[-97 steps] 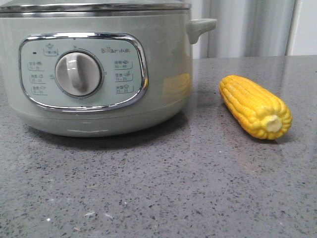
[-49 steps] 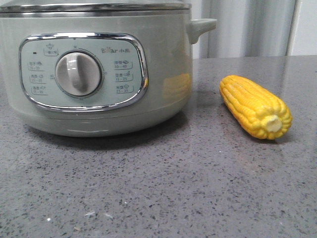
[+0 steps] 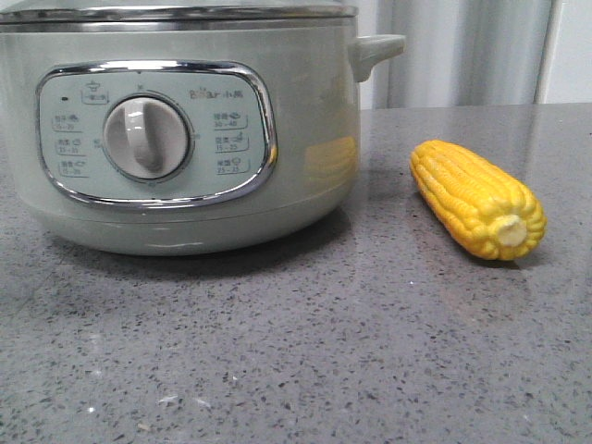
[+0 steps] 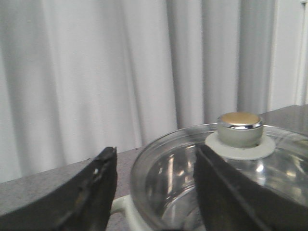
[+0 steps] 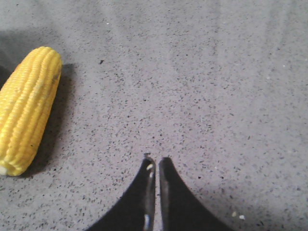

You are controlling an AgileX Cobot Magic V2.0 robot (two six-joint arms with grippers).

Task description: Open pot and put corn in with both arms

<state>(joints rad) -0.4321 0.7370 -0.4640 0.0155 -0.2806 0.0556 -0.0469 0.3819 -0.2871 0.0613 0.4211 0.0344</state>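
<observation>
The pale grey-green pot (image 3: pixel 185 139) stands at the left on the grey stone table, its dial facing me. Its glass lid (image 4: pixel 192 173) with a chrome-capped knob (image 4: pixel 239 128) lies on it. My left gripper (image 4: pixel 154 156) is open, level with the lid; its fingers straddle the lid's near rim, the knob off to one side beyond them. The yellow corn (image 3: pixel 476 199) lies on the table right of the pot, stub end toward me. My right gripper (image 5: pixel 156 161) is shut and empty above bare table, beside the corn (image 5: pixel 26 108). Neither gripper shows in the front view.
The pot's small side handle (image 3: pixel 375 51) sticks out toward the corn. Pale curtains (image 3: pixel 462 51) hang behind the table's far edge. The grey speckled table (image 3: pixel 324 351) stretches in front of pot and corn.
</observation>
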